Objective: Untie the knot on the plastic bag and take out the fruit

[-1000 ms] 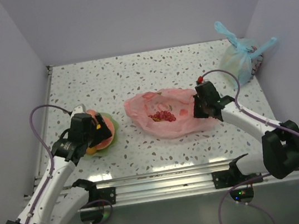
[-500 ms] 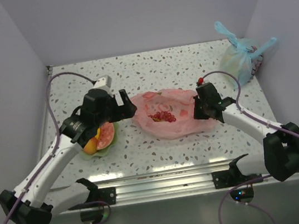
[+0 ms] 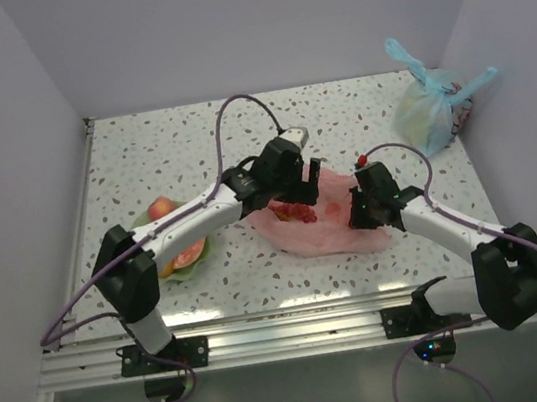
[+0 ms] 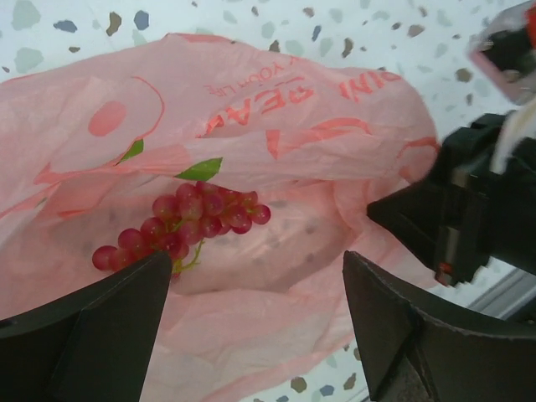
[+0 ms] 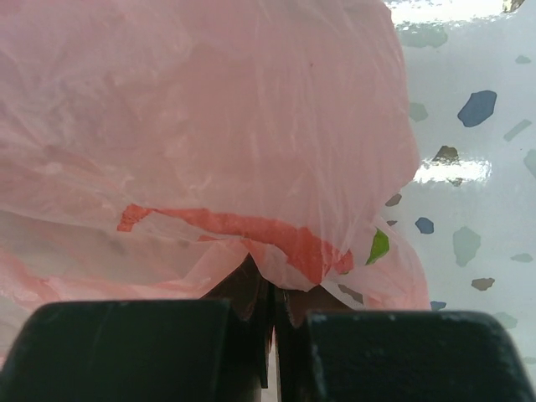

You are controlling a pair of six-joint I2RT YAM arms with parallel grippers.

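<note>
The pink plastic bag point(image 3: 327, 222) lies open mid-table; no knot shows on it. A dark red grape cluster point(image 3: 296, 213) lies inside it, also in the left wrist view point(image 4: 180, 224). My left gripper point(image 3: 300, 194) is open and empty, hovering over the bag's mouth, jaws wide either side of the bag's floor point(image 4: 255, 285), with the grapes just left of centre. My right gripper point(image 3: 364, 211) is shut on the bag's right edge point(image 5: 272, 289), with pink film point(image 5: 209, 126) bunched over its fingers. A peach point(image 3: 159, 209), a watermelon slice point(image 3: 189, 256) and an orange fruit point(image 3: 164, 269) sit in the green bowl point(image 3: 201, 236).
A light blue tied bag point(image 3: 431, 101) stands at the far right corner by the wall. The green bowl is left of the pink bag, under my left arm. Walls close in the table on three sides.
My left arm swung right from the green bowl to above the pink bag's opening, gripper open. The right gripper kept its hold on the bag's edge, which has bunched in a little.
</note>
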